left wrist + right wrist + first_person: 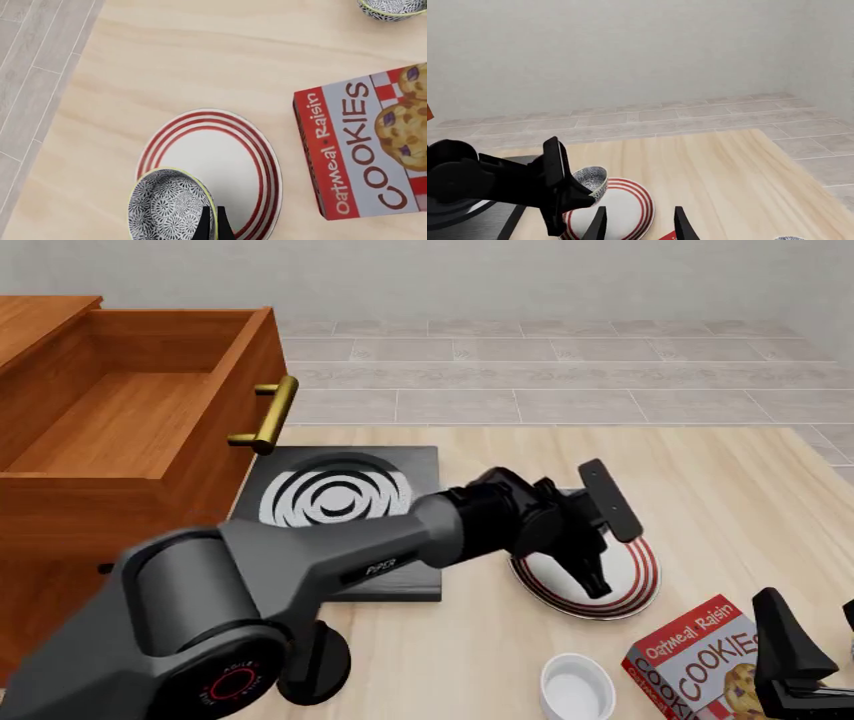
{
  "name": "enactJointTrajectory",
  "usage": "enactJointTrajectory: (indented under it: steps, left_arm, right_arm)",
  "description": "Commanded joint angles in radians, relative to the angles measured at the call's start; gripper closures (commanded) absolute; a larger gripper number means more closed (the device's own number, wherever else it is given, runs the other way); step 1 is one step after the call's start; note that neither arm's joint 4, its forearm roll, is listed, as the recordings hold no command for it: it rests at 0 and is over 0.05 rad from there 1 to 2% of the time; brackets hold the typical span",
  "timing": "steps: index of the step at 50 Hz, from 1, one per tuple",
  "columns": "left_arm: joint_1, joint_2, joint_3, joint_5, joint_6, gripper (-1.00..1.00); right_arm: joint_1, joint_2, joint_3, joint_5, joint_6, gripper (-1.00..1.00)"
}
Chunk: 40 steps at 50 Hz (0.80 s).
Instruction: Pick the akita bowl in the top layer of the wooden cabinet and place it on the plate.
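Left wrist: left gripper (213, 223) pinches the akita bowl (170, 205) by its rim, over the plate (217, 165) edge nearest the table's side; cookie box (363, 145) close beside, cut off.
Front: top drawer (134, 405) hangs open; arm hides the bowl; stove (340, 500) beside plate; white bowl (578, 687) near box.
Right wrist: right gripper (639, 220) fingers parted, empty; bare table (714, 170) beyond.

left pincer (213, 225) closed, right pincer (639, 220) open
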Motion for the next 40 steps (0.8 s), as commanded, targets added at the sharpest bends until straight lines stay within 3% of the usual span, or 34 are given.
enactJointTrajectory:
  steps: [1, 40]
  left_arm:
    - [-0.01, 0.029, -0.047, 0.025, -0.031, 1.0]
    - [0.005, 0.097, -0.098, 0.053, -0.089, 1.0]
  right_arm:
    - [0.0, 0.0, 0.0, 0.0, 0.002, -1.0]
    - [-0.005, 0.0, 0.001, 0.002, 0.01, -1.0]
